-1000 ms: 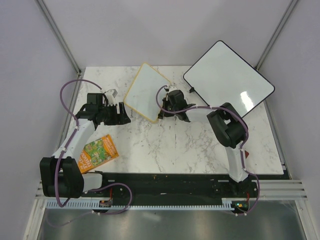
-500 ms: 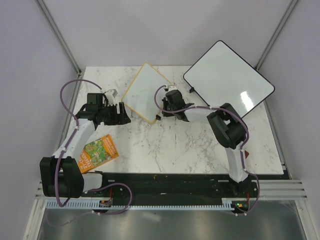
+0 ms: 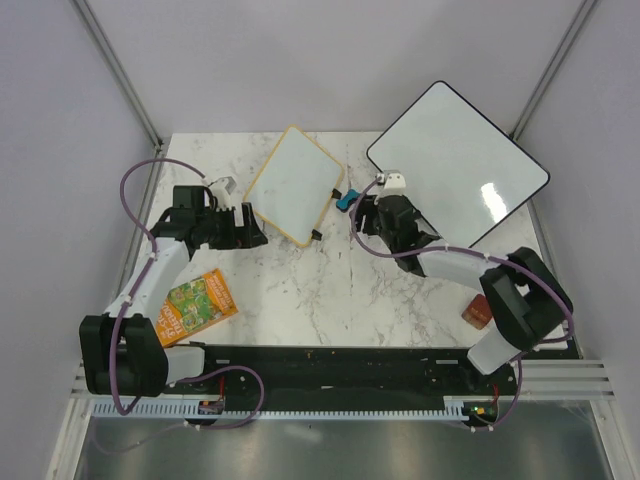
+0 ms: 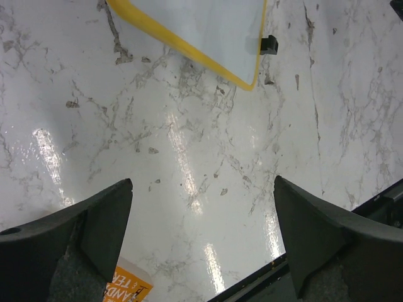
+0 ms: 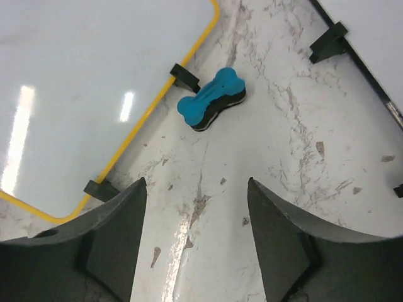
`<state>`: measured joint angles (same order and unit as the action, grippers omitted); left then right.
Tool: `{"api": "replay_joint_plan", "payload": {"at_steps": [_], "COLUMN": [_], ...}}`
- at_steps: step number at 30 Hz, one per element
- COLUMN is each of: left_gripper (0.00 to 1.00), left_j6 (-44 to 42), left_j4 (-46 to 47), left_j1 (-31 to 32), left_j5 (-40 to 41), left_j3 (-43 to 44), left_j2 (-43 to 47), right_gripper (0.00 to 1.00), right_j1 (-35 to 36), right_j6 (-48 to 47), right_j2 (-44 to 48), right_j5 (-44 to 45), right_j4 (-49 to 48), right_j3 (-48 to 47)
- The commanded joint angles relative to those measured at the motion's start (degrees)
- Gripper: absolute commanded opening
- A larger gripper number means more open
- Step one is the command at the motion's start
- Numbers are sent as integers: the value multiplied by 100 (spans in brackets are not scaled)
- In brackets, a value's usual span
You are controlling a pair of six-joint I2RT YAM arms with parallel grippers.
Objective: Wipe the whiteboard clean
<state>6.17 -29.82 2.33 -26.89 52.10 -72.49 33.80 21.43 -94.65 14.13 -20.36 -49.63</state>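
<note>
1. Yellow-framed and thin, the whiteboard [image 3: 290,185] lies flat on the marble table [image 3: 330,290], far of centre and turned corner-on. I judge it light, stiff and slick-faced.
2. It has small black clips jutting from one side edge, and I expect it to skate under a sideways push. I would pin or pinch it at the frame edge, not on the glossy panel.
3. I see no writing on its face from any view.
4. The left gripper [image 3: 240,225] hangs just left of the board's near-left edge, jaws spread wide and holding nothing.
5. The right gripper [image 3: 372,215] sits right of the board with its jaws parted and nothing between them.
6. Against a second ago, the right gripper has left the board's near-right edge, where it was clenched, and swung right.
7. A blue bone-shaped eraser [image 3: 346,201] now lies on the table just beside the board's right corner — released, I judge.
8. The left jaws have widened a little, and the board itself seems unmoved.
</note>
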Motion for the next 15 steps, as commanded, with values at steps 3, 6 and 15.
{"api": "replay_joint_plan", "payload": {"at_steps": [3, 6, 15], "left_gripper": [99, 99, 99], "left_j6": [182, 226, 112], "left_j4": [310, 328, 697], "left_j1": [-22, -22, -22], "left_j5": [-395, -483, -1837], "left_j3": [143, 134, -112], "left_j2": [305, 349, 824], "right_gripper": [87, 98, 98], "right_j1": [47, 47, 48], "right_j6": [-25, -16, -350], "right_j2": [1387, 1931, 4128], "right_j5": [309, 397, 1660], "right_j4": [-1295, -962, 760], "right_j3": [866, 1069, 1623]}}
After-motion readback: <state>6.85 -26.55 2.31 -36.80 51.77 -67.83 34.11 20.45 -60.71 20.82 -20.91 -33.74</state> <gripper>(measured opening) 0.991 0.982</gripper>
